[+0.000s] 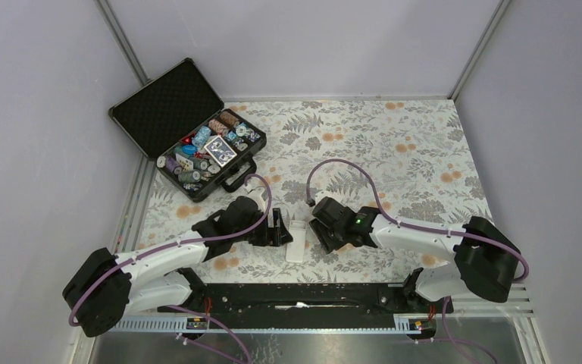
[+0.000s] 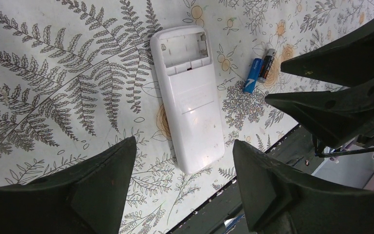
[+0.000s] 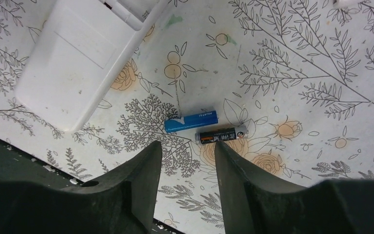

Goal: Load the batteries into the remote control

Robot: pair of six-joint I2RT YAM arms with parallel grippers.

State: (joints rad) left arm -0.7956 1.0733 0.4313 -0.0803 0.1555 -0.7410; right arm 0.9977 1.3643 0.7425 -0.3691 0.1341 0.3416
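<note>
Your right tool hangs with fingers apart and empty. The blue battery and dark battery lie side by side on the bench, just beyond its tips. Your left tool, spread wide and empty, frames the remote control, which lies back up with its battery bay uncovered. This looks like the pickup step: lower squarely over one cell, then close.

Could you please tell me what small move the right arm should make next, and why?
Probably lower the right gripper onto the blue battery and close on it. The remote control lies back up, its battery compartment open and empty; the blue battery and the dark battery lie loose side by side next to it, and the right gripper hangs open and empty just short of them.
</note>
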